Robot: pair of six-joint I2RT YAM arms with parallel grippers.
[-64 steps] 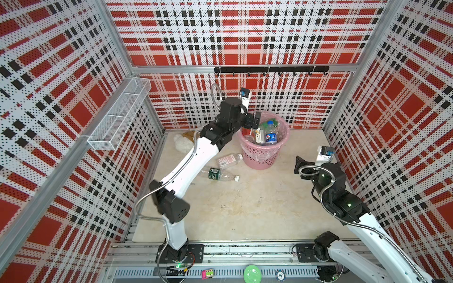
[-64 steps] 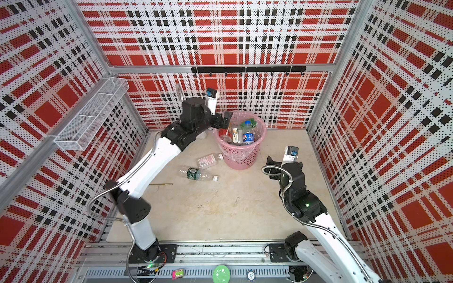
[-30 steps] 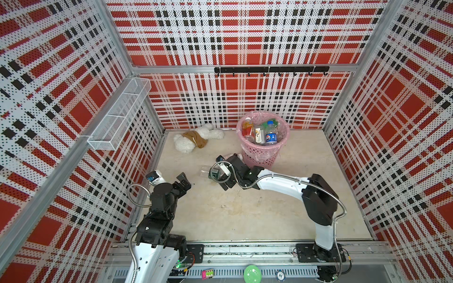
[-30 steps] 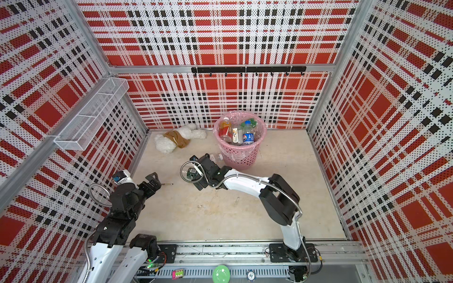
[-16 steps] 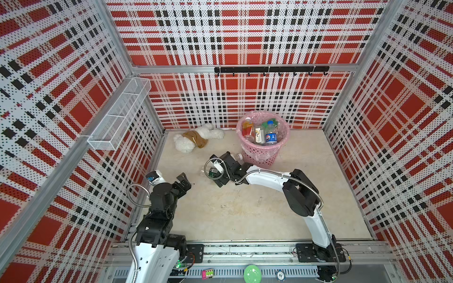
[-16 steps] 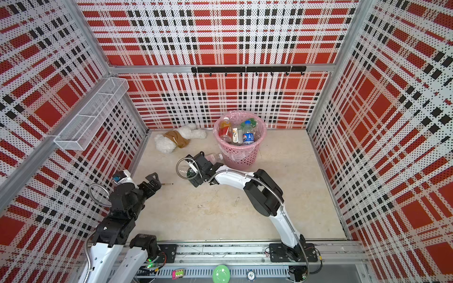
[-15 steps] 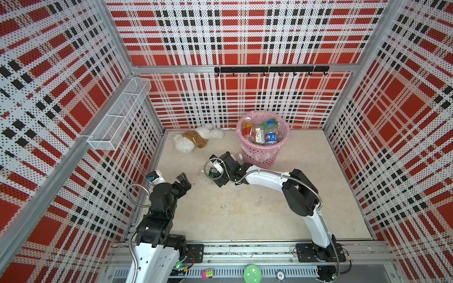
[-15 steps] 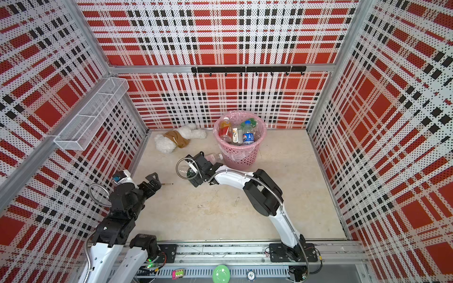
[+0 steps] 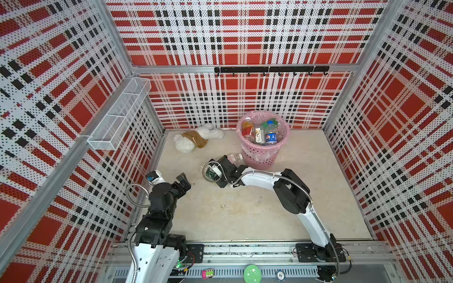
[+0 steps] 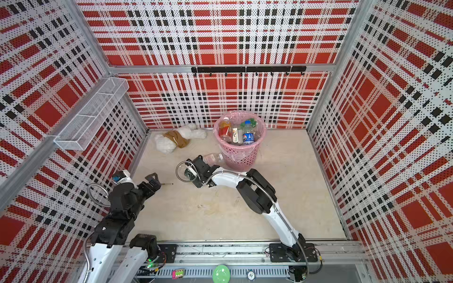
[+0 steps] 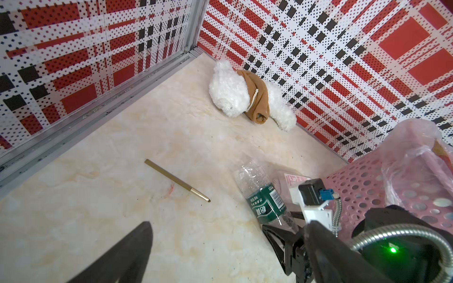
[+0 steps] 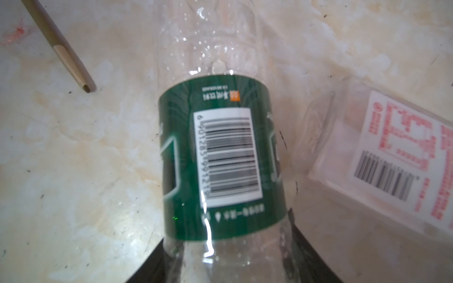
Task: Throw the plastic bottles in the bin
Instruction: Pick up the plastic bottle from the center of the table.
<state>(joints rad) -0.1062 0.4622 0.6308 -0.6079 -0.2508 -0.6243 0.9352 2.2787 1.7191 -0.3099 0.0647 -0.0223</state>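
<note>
A clear bottle with a green label (image 12: 213, 152) lies on the floor left of the pink bin (image 9: 262, 156). My right gripper (image 12: 225, 259) is shut on its upper body, with black fingers (image 12: 152, 264) pressed to both sides. In both top views the right gripper (image 9: 215, 171) (image 10: 193, 172) covers most of that bottle. A second clear bottle with a pink label (image 9: 234, 156) (image 12: 392, 159) lies beside it against the bin. Several bottles (image 9: 270, 137) fill the bin. My left gripper (image 9: 183, 181) (image 11: 228, 257) hangs open and empty near the left wall.
A white plush toy with brown cloth (image 9: 193, 139) lies at the back wall left of the bin. A thin gold pen (image 11: 176, 180) lies on the floor between the two grippers. A white wire shelf (image 9: 120, 117) hangs on the left wall.
My right arm has stretched left across the floor to the green-labelled bottle and its jaws have closed on it. The left arm, back from the bin, has held still over the last second.
</note>
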